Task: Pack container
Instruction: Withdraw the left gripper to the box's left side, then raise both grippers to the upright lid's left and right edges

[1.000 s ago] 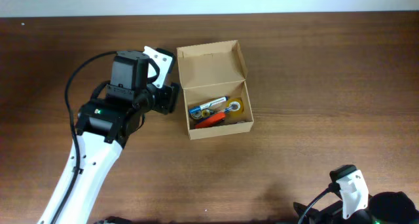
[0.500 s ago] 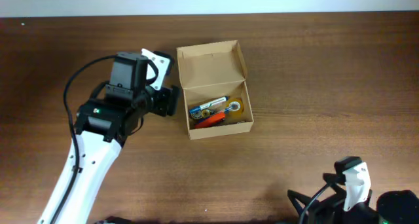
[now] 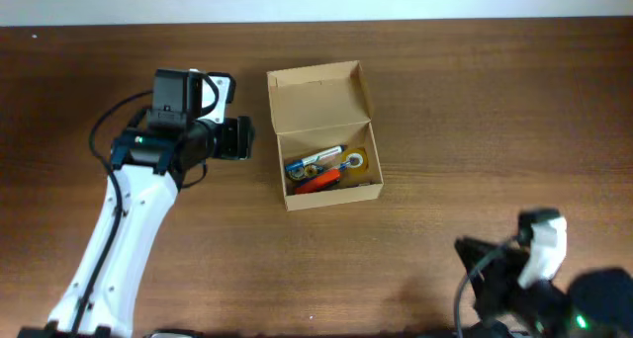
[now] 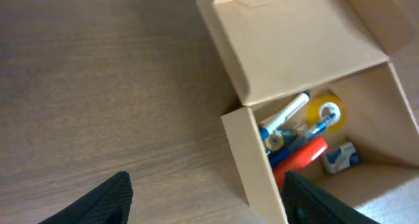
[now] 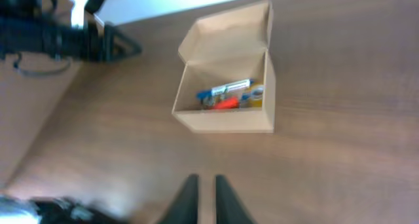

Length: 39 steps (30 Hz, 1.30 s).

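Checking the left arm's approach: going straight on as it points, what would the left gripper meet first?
Probably the near side wall of the cardboard box; the open left gripper points at it across bare table. Its height against the rim is unclear.

In your left wrist view, the left tool (image 4: 206, 178) shows only as two dark finger ends at the bottom edge. The container (image 4: 252, 152) runs off the right and bottom edges there, and its near wall hides the lower ends of the white pen (image 4: 291, 111) and the orange item (image 4: 306, 153). The small blue-and-white piece (image 4: 340, 157) is too blurred for you to name. Your right wrist view is soft all over, and the right tool (image 5: 205, 185) is cut by the bottom edge. From overhead, the right arm (image 3: 539, 269) is cut off below, so you cannot see its tool there.
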{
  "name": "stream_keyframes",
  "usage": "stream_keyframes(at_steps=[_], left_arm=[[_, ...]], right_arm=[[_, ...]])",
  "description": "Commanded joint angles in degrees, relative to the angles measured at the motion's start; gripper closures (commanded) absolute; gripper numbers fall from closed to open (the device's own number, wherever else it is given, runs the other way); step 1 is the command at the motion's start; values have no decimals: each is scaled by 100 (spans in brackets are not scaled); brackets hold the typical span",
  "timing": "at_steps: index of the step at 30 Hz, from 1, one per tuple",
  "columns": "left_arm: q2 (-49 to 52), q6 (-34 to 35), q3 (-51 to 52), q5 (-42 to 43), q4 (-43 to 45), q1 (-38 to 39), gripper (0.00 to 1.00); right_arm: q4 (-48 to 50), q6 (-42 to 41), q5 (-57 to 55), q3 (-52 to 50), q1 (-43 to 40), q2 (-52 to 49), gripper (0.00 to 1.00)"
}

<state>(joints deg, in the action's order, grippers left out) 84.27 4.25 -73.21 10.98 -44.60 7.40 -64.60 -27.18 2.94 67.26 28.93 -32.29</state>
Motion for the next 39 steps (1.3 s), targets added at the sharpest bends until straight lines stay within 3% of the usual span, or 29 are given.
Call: stream_keyframes(at_steps=[1, 8, 14, 17, 18, 21, 27, 39], left_arm=[[286, 199, -76, 544, 142, -125, 31], [649, 201, -79, 579, 994, -157, 62], [782, 632, -79, 579, 1963, -155, 68], [879, 857, -79, 579, 2299, -155, 96], [927, 857, -79, 577, 2371, -155, 98], [1108, 920, -79, 575, 2566, -157, 98], [1827, 1821, -79, 588, 3084, -382, 98], [3412, 3220, -286, 1956, 4354, -831, 98]], right_arm=[[472, -177, -476, -76, 26, -748, 96], [2509, 455, -625, -72, 15, -2623, 96], [3814, 490, -4, 162, -734, -4072, 96], [4107, 487, 876, 326, -1401, -4706, 96], [4194, 487, 1119, 374, -1617, -4900, 96], [4503, 485, 1587, 466, -2188, -5477, 96], [5130, 170, 2597, 706, -2874, -6561, 96], [6435, -640, 4192, 1200, -3045, -8603, 96]])
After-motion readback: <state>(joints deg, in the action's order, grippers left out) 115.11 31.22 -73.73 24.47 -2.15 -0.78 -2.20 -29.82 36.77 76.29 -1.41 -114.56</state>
